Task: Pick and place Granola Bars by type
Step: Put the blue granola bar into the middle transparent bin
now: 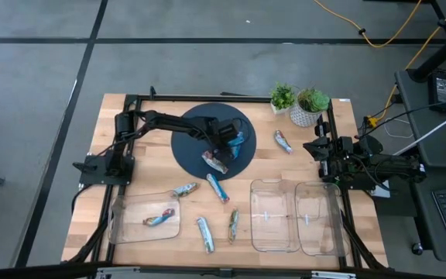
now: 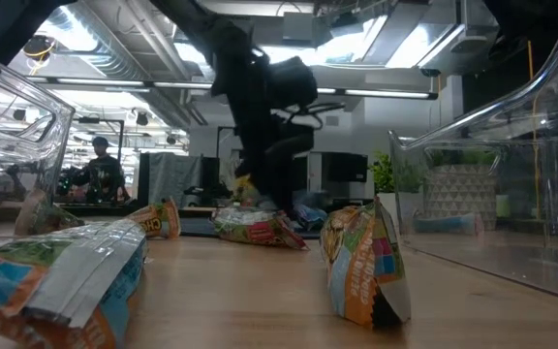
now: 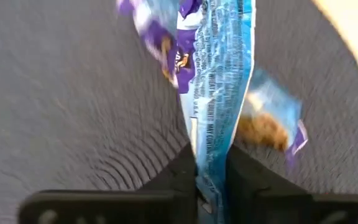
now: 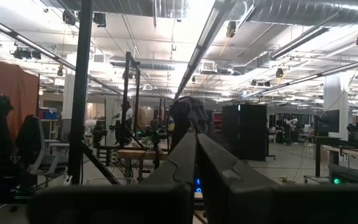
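left gripper [image 1: 235,143] over the dark mat [image 1: 192,151] is pinching a blue bar [image 3: 219,93], nearest clear tray [image 1: 276,215] sits around 5 o'clock.

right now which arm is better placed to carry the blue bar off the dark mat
Left. Its pincer is already shut on the blue bar over the dark mat; the right arm sits parked at the table's edge.
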Action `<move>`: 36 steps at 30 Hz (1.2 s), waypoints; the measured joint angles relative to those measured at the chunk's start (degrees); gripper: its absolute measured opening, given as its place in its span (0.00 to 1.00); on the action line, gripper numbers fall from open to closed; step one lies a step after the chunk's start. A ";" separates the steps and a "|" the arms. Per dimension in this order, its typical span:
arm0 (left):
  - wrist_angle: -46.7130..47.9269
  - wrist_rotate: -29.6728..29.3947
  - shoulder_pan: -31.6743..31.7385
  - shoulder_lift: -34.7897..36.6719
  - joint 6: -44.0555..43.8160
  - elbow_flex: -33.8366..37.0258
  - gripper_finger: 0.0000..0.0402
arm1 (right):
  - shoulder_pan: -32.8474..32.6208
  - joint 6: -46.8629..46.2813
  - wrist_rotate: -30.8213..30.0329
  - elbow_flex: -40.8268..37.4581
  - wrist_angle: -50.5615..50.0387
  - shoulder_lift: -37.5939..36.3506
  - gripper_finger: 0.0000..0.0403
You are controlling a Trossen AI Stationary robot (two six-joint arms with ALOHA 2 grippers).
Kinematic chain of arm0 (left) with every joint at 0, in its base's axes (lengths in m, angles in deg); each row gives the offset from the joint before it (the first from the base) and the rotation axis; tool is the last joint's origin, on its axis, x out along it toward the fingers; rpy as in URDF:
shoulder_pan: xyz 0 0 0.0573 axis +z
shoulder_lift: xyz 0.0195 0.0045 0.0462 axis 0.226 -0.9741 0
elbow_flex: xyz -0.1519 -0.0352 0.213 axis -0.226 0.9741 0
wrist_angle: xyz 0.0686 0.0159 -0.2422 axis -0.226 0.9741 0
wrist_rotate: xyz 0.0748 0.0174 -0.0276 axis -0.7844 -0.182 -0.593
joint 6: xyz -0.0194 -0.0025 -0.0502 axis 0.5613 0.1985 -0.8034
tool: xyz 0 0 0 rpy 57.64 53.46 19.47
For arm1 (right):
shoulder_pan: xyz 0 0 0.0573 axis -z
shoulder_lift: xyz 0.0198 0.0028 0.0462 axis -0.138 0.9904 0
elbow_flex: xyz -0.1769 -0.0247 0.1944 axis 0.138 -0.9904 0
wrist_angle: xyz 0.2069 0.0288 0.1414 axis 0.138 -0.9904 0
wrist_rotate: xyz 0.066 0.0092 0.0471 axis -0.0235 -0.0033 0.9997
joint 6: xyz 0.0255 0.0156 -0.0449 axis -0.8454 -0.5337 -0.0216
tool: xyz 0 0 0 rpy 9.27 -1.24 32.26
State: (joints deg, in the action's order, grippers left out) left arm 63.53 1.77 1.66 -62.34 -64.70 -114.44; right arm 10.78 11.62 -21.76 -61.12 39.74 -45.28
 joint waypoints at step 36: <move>2.71 -1.34 -4.56 0.15 13.56 -41.42 0.04 | 0.00 -5.29 -15.47 13.19 -12.49 12.69 0.67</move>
State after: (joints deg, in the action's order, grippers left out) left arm 66.24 0.43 -2.90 -62.19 -51.14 -155.86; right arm 10.78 6.33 -37.22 -47.93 27.25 -32.60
